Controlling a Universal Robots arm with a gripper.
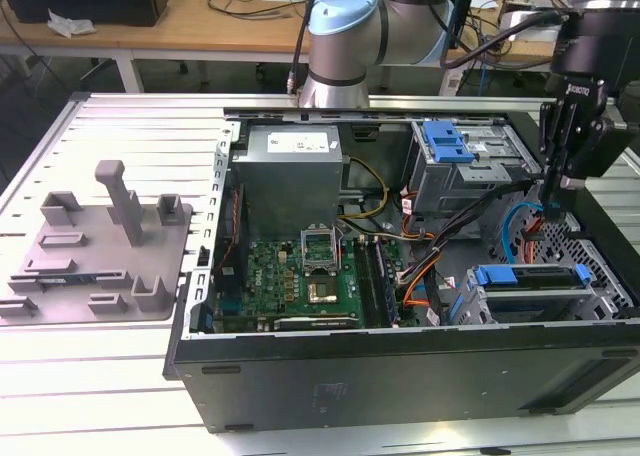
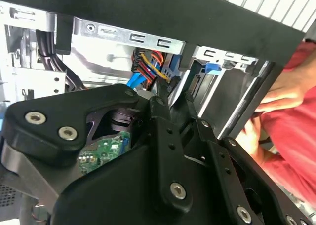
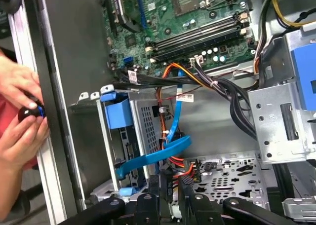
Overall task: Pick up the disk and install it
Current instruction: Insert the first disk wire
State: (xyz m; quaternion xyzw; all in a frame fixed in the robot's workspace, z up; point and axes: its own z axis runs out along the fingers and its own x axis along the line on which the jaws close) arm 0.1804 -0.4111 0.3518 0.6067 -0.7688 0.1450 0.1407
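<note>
"Where's the disk (image 1: 530,275)?"
"In the grey cage (image 1: 605,291), at the exterior view's near right."
"And the jaws?"
"Part shut. The disk looks stiff and breakable. Hold its blue frame (image 3: 117,114)."

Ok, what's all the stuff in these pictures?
computer case: 1, black, open on the table
circuit board: 1, green, inside the case
power box: 1, grey, beside the circuit board
disk: 1, blue-framed, in the cage at the exterior view's lower right
latch: 1, blue, atop the upper cage
flat cable: 1, blue, by the disk's cage
stand: 1, grey, at the exterior view's left
hands: 2, at the case's edge
robot arm: 1, silver and pale blue, behind the case
claw: 1, black, inside the case near the disk's cage
</note>
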